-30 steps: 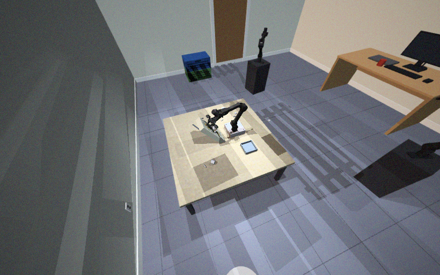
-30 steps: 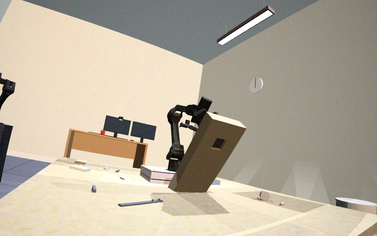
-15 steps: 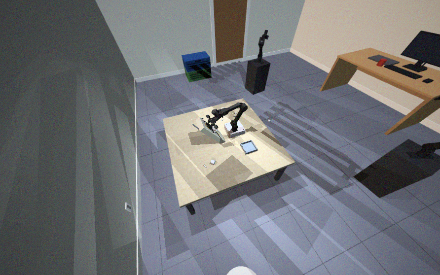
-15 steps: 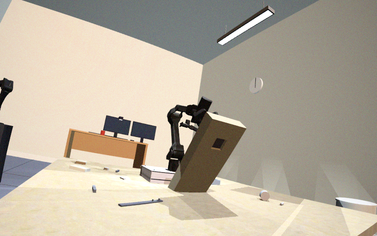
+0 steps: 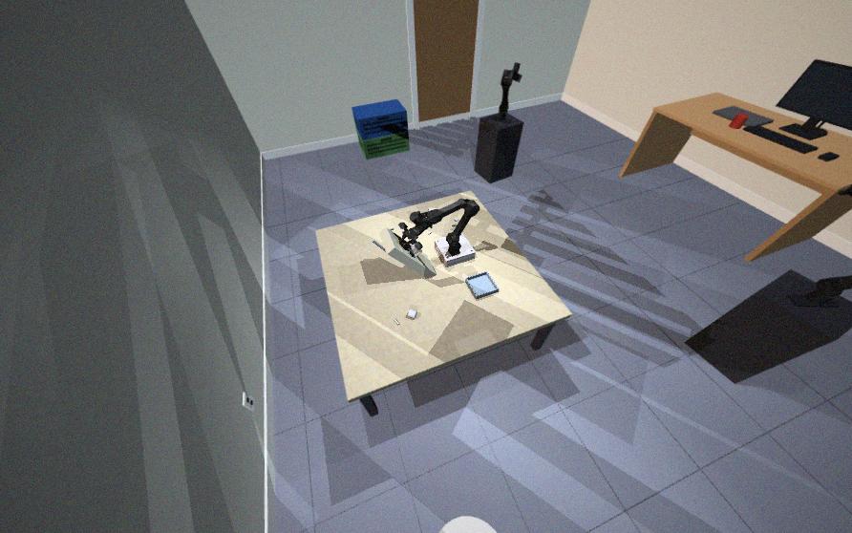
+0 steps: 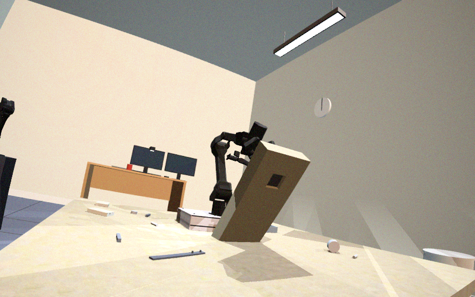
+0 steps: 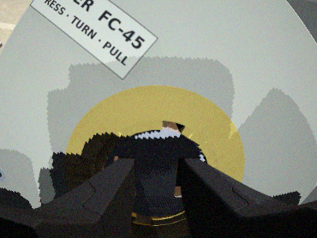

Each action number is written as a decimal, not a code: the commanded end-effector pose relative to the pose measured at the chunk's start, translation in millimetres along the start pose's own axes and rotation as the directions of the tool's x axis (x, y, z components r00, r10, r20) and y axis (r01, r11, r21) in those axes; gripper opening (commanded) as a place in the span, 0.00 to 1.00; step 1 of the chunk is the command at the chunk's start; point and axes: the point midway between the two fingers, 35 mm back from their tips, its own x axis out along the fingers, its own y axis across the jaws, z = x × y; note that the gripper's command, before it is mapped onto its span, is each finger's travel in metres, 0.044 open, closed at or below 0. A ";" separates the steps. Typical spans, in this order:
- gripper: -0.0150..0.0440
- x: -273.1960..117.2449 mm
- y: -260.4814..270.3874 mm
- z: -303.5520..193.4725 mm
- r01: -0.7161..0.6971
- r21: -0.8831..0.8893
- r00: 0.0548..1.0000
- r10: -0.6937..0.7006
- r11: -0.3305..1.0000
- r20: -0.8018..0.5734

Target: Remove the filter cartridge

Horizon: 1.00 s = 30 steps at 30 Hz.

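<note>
The grey service panel (image 5: 402, 256) (image 7: 266, 64) leans on the table; the exterior view shows only its brown back (image 6: 259, 203). In the wrist view a yellow ring (image 7: 210, 120) surrounds the round filter cartridge (image 7: 156, 147), which sits in shadow, flush in the panel. My gripper (image 7: 158, 163) (image 5: 415, 246) is pressed against the cartridge face. Its two fingertips stand narrowly apart in the two slots, with the strip between the slots held between them. A label (image 7: 98, 30) reading "FC-45, PRESS · TURN · PULL" is above. The blue-floored tray (image 5: 481, 285) lies flat on the table to the right of the panel.
The arm's white base (image 5: 455, 252) (image 6: 197, 217) stands beside the panel. A small cube (image 5: 411, 312), a dark flat bar (image 6: 177, 255), a small disc (image 6: 333, 245) and other small bits lie scattered on the table (image 5: 376, 351).
</note>
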 end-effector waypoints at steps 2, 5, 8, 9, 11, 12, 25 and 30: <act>0.42 17.9 -2.0 -0.3 0.006 0.001 1.000 -0.006 1.000 -0.007; 0.42 18.3 -2.0 -0.3 0.006 0.001 1.000 -0.006 1.000 -0.007; 0.42 18.7 -2.0 -0.3 0.006 0.001 1.000 -0.006 1.000 -0.007; 0.42 18.9 -2.0 -0.3 0.006 0.001 1.000 -0.006 1.000 -0.007; 0.42 19.1 -2.0 -0.3 0.006 0.001 1.000 -0.006 1.000 -0.007; 0.42 19.2 -2.0 -0.3 0.006 0.001 1.000 -0.006 1.000 -0.007; 0.34 0.7 0.2 -0.2 0.000 0.000 1.000 0.000 1.000 0.000; 0.25 0.7 0.2 -0.2 0.000 0.000 1.000 0.000 1.000 0.000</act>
